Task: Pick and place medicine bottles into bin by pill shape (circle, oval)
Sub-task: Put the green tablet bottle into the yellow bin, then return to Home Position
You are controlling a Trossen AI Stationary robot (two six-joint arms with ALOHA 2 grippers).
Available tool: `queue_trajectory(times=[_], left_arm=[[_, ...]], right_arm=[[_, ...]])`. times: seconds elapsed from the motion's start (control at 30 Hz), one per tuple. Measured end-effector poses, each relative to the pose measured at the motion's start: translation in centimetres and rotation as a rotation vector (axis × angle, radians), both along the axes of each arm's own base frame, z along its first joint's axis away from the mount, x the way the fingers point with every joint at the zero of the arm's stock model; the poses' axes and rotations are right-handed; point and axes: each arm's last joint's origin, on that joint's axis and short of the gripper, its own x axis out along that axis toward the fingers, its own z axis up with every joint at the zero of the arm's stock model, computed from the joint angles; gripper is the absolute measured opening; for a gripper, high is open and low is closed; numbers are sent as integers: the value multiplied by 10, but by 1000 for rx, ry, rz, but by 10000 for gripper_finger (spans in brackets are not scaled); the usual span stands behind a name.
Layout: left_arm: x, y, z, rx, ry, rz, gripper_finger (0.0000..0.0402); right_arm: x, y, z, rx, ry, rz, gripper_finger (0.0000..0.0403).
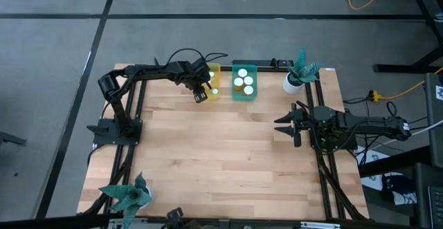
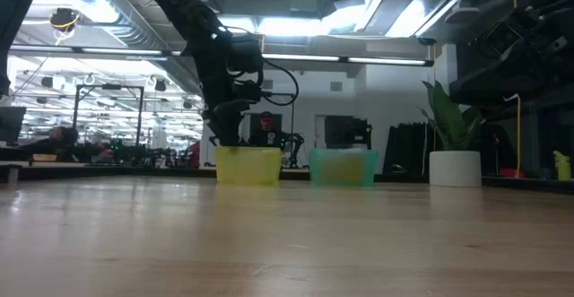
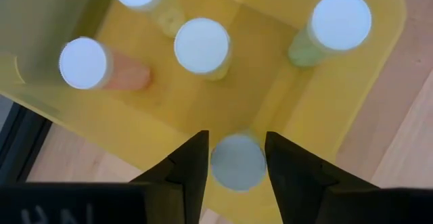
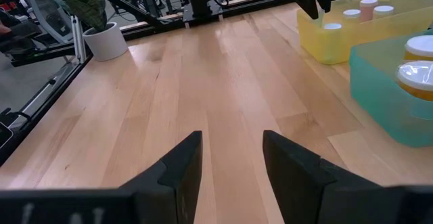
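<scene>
Bare wooden table (image 1: pixel 221 153) spreads wide across the middle and near side, while along the far edge my yellow bin (image 3: pixel 325 109) sits just beside the teal bin (image 1: pixel 243 81), with a white plant pot (image 1: pixel 291 85) toward the far right corner. Inside the yellow bin stand four white-capped medicine bottles (image 3: pixel 201 46), and my left end effector (image 3: pixel 237 166), over that bin's near wall, is closed around a fifth bottle (image 3: pixel 237 162); the teal bin holds more capped bottles (image 1: pixel 243 82). My right end effector (image 4: pixel 231 160) waits open and empty above the table's right edge.
</scene>
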Motion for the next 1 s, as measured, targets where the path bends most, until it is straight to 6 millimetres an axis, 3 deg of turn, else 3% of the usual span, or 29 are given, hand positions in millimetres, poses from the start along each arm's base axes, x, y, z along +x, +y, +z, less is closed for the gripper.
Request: queue_trajectory(times=[0.4, 0.8, 0.93, 1.0], left_arm=[[3, 2, 5, 15, -24, 1, 139], [22, -5, 63, 6, -47, 69, 138], [26, -19, 77, -89, -62, 198, 140], [25, -31, 80, -150, -1, 89, 138]], right_arm=[[0, 0, 0, 0, 0, 0, 158], [0, 0, 0, 0, 0, 0, 158], [0, 0, 0, 0, 0, 0, 158], [0, 0, 0, 0, 0, 0, 158]])
